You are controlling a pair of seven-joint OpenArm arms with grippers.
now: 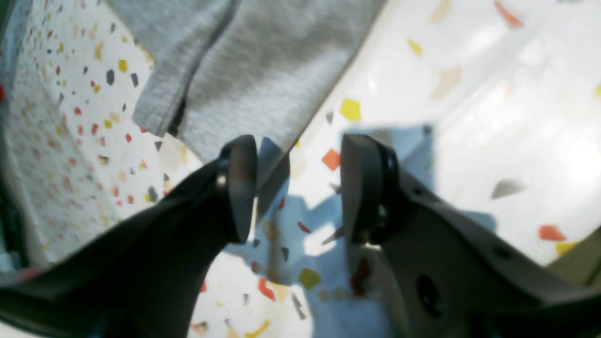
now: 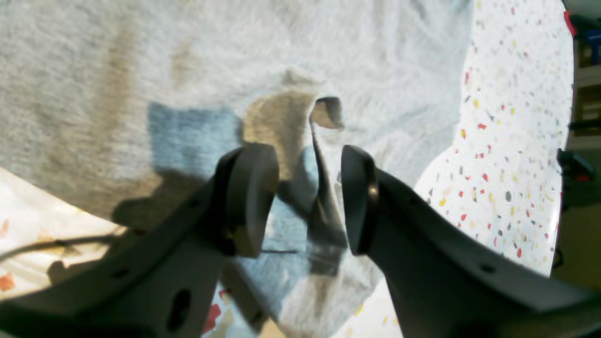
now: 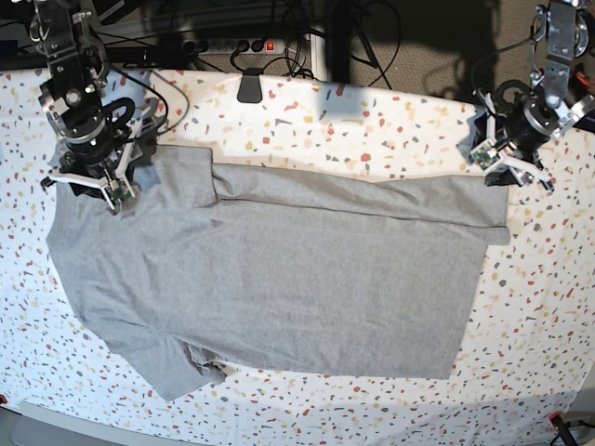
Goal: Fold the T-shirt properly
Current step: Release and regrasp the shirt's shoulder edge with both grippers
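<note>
The light grey T-shirt [image 3: 279,269] lies spread plain side up on the speckled table [image 3: 372,130], its far long edge folded over. My right gripper [image 3: 90,186] is at the sleeve on the base view's left. In the right wrist view it [image 2: 310,202] is open, with a raised pleat of the T-shirt [image 2: 235,47] standing between the jaws. My left gripper [image 3: 509,177] is at the shirt's far right corner. In the left wrist view it [image 1: 298,188] is open above the table, and the corner of the T-shirt [image 1: 263,70] reaches the inner side of one finger [image 1: 239,188].
A power strip and cables [image 3: 232,45] run behind the table's back edge. A black clip [image 3: 249,88] sits at that edge. The table's front edge [image 3: 279,418] runs just below the near sleeve.
</note>
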